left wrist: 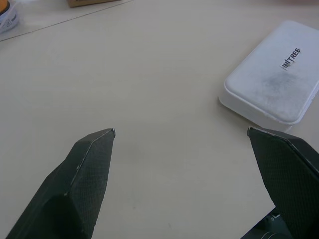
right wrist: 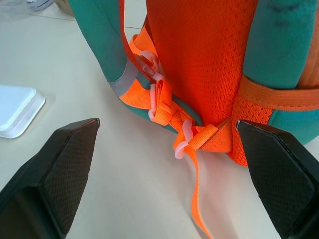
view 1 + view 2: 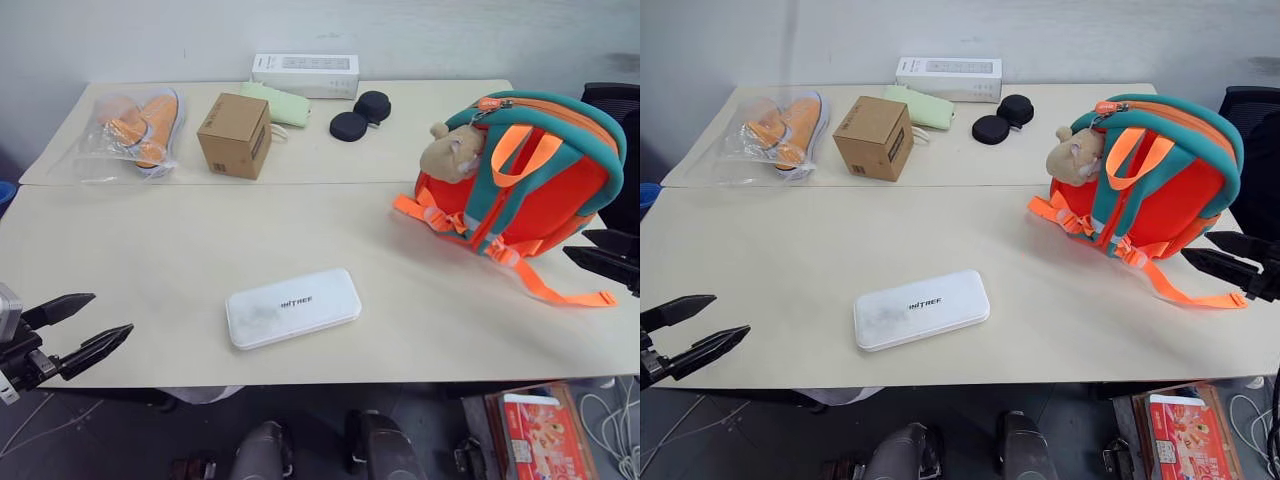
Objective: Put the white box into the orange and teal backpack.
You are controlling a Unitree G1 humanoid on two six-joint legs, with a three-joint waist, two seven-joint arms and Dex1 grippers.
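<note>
The white box (image 3: 292, 307) lies flat near the table's front edge, lettering up; it also appears in the left wrist view (image 1: 276, 82). The orange and teal backpack (image 3: 530, 170) stands at the right with a tan plush animal (image 3: 452, 152) hanging on its strap side and an orange strap (image 3: 565, 290) trailing on the table. My left gripper (image 3: 82, 330) hovers open at the front left corner, well left of the box. My right gripper (image 3: 1230, 257) is open beside the backpack's lower right; its wrist view faces the backpack's straps (image 2: 199, 74).
On the far half of the table are bagged orange shoes (image 3: 140, 125), a brown cardboard cube (image 3: 236, 135), a green pouch (image 3: 280, 103), a long white carton (image 3: 305, 75) and two black discs (image 3: 360, 115). A red book (image 3: 540, 435) lies on the floor at the right.
</note>
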